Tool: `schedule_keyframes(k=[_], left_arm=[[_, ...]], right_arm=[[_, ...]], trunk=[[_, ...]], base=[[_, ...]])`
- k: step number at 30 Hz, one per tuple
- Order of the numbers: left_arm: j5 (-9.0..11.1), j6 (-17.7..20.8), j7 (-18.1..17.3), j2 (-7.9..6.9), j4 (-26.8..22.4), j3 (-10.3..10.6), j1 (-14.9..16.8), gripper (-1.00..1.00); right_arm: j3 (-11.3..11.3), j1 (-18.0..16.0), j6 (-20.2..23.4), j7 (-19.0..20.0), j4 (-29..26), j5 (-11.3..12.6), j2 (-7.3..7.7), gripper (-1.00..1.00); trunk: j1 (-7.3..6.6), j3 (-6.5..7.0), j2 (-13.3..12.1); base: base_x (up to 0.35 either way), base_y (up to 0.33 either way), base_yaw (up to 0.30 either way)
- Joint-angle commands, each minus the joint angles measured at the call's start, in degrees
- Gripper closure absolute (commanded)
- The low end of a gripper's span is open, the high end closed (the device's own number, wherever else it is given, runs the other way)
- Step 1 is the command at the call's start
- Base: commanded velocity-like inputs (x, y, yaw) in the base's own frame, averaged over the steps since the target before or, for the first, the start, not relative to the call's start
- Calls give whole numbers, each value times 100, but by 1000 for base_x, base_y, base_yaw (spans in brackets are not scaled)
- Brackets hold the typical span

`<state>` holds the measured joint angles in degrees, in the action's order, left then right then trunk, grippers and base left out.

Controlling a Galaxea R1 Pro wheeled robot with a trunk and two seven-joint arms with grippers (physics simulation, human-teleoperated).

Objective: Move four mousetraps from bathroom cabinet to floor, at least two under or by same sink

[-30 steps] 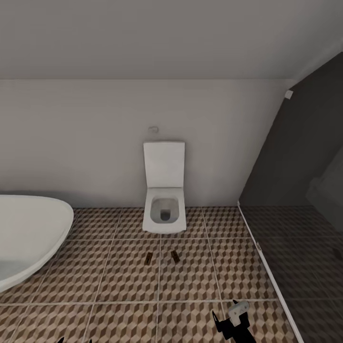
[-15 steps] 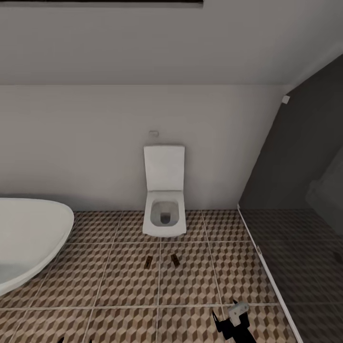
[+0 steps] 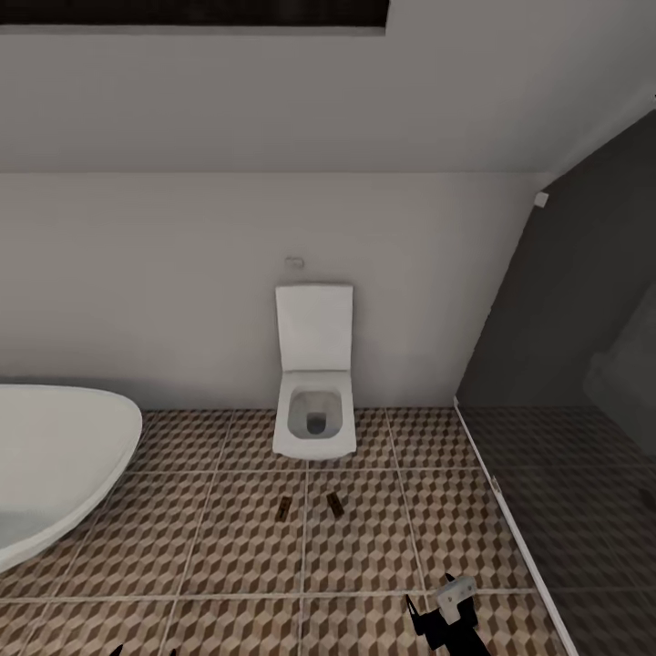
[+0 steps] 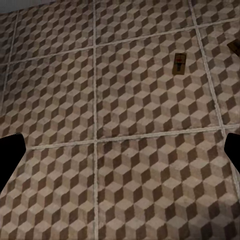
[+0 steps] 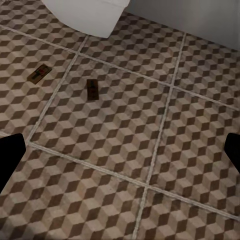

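Two mousetraps [image 3: 284, 509] [image 3: 335, 505] lie flat on the cube-patterned bathroom floor [image 3: 237, 556], just in front of a white toilet. In the right wrist view the same mousetraps [image 5: 38, 74] [image 5: 92, 88] lie well ahead of my open right gripper [image 5: 120, 155], apart from it. My left gripper [image 4: 120, 160] is open over bare tiles, with one mousetrap [image 4: 179, 64] far ahead and another [image 4: 234, 46] at the picture's edge. The right gripper [image 3: 446, 615] hangs well above the floor, empty. The cabinet and the sink are out of view.
A white toilet [image 3: 314, 383] stands against the back wall. A white oval bathtub [image 3: 55, 465] fills the left side. A dark glass shower partition [image 3: 565, 383] with a pale floor rail closes off the right.
The whole head view has slid downward a little, so the camera moved; a dark strip now shows at the ceiling. The mousetraps lie where they were and the right gripper keeps its pose.
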<state>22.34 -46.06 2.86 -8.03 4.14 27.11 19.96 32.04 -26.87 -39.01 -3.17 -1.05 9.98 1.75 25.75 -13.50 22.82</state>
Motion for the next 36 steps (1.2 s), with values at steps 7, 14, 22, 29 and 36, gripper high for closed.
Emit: schedule_keyframes(k=[7, 14, 22, 29, 36], left_arm=[[7, -26, 30, 3, 17, 49, 8, -100], [7, -26, 30, 3, 17, 49, 8, -100], [7, -26, 30, 3, 17, 49, 8, -100], [7, -26, 30, 4, 17, 49, 8, -100], [7, -26, 30, 3, 17, 49, 8, -100]], right_arm=[[51, -3, -11, -26, -1, 30, 1, -100], [51, -3, -11, -26, -1, 30, 1, -100], [49, -3, -11, -26, -1, 30, 1, -100], [53, -3, -11, -26, -1, 30, 1, -100], [53, -3, -11, -26, -1, 30, 1, -100]], trunk=[[3, 55, 10], [3, 121, 10], [3, 195, 10], [3, 261, 10], [3, 326, 10]], base=[[0, 0, 0], [0, 0, 0], [0, 0, 0], [0, 0, 0], [0, 0, 0]])
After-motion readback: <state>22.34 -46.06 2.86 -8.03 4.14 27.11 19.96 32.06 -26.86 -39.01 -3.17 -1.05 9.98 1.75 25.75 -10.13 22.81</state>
